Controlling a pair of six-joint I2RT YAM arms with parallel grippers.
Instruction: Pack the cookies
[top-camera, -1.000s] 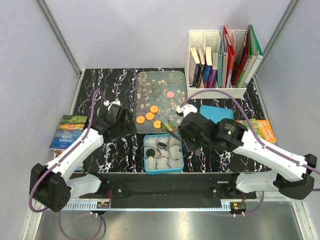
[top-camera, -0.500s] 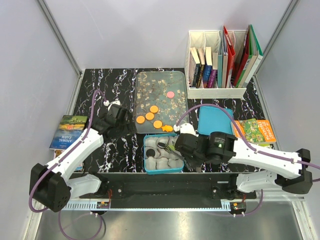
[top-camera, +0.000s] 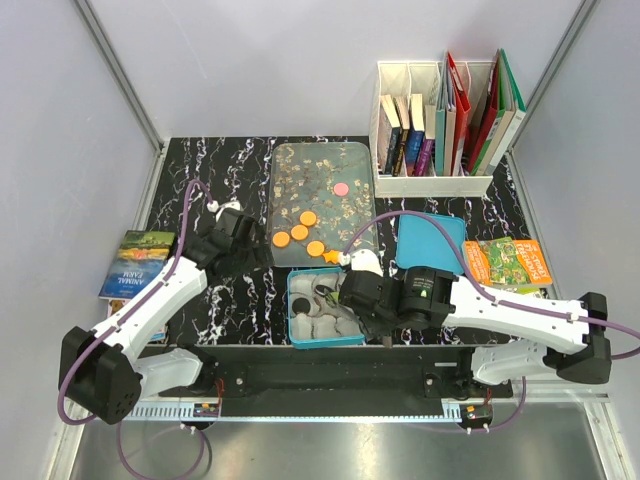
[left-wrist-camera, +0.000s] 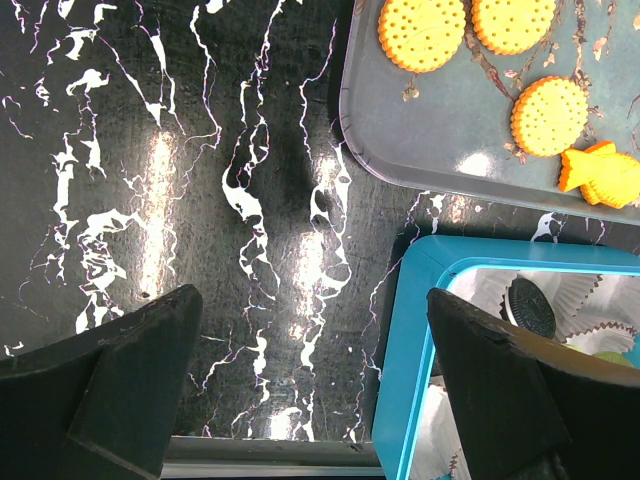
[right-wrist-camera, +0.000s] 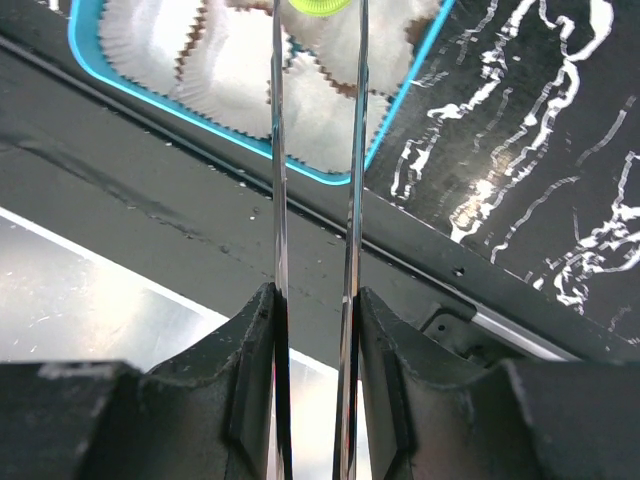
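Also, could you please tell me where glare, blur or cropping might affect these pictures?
Left wrist view: bright glare patches on the glossy table, and the left end effector has dark, soft fingers. Right wrist view: the green cookie is cropped by the top edge, and the foreground lies in shadow. Top external view: evenly lit and sharp.

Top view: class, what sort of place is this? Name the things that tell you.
Probably a robot lab cell: a left arm and right arm bolted to a table edge, bare grey walls around it, and props such as a tray of cookies and a book rack.
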